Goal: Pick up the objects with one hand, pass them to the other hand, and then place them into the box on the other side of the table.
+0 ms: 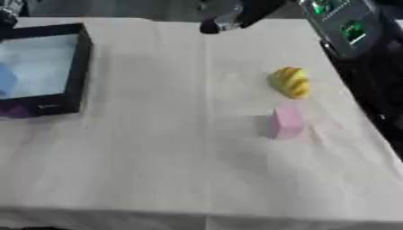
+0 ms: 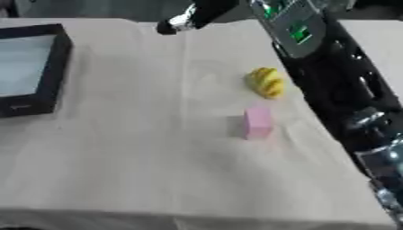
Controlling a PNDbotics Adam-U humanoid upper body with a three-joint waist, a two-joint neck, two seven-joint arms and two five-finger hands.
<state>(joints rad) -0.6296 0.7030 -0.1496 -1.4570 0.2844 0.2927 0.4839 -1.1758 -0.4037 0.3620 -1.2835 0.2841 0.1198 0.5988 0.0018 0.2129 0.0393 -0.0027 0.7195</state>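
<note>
In the left eye view I am looking down on a table (image 1: 157, 157) under a pale cloth. A yellow ridged object (image 1: 291, 82) is lying on the right side, and a pink block (image 1: 288, 121) is standing just nearer to me, close beside it but apart. A black box (image 1: 69, 67) with a pale floor is sitting at the left edge; something blue (image 1: 6, 81) is showing inside it, and a small purple thing (image 1: 14, 110) is lying against its near outer wall. At the far edge a dark fingertip of the right hand (image 1: 211, 27) is hanging over the cloth, touching neither object. I cannot tell whether its fingers are spread or curled.

In the right eye view I am seeing the right arm (image 2: 338, 81) running down the right side, with green lights glowing on its casing. My left hand is showing in the top left corner of the left eye view.
</note>
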